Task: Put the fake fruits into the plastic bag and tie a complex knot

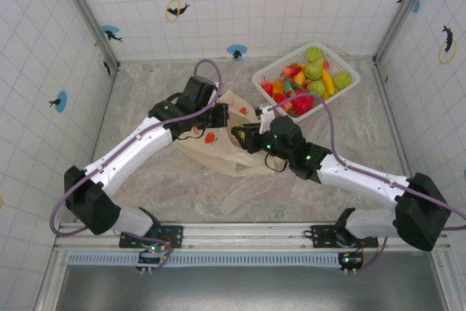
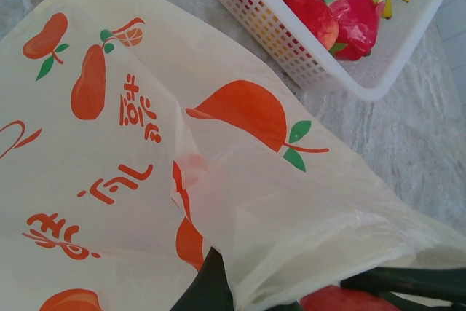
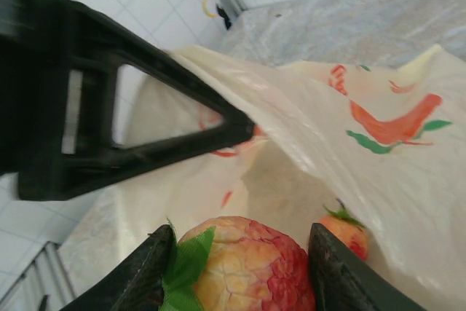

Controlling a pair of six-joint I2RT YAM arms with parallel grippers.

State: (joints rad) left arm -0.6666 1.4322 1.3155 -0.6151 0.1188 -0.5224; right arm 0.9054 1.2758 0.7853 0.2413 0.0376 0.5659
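Observation:
The cream-yellow plastic bag [image 1: 207, 149] with orange fruit prints lies mid-table, its mouth toward the right. My left gripper [image 1: 223, 116] is shut on the bag's upper edge [image 2: 240, 253] and holds it lifted, so the mouth gapes. My right gripper [image 3: 240, 238] sits at that mouth, shut on a red-and-yellow fake fruit [image 3: 255, 271] with a green leaf. A small orange-red fruit [image 3: 344, 232] lies inside the bag [image 3: 378, 180]. In the left wrist view, the held fruit [image 2: 342, 301] shows red at the bottom edge. No knot is visible.
A white lattice basket [image 1: 261, 76] stands at the back right with several red, green, yellow and orange fake fruits [image 1: 312, 78] in it, close to the bag's right side; its wall [image 2: 271, 28] appears in the left wrist view. Tiled walls enclose the marble tabletop [image 1: 182, 194].

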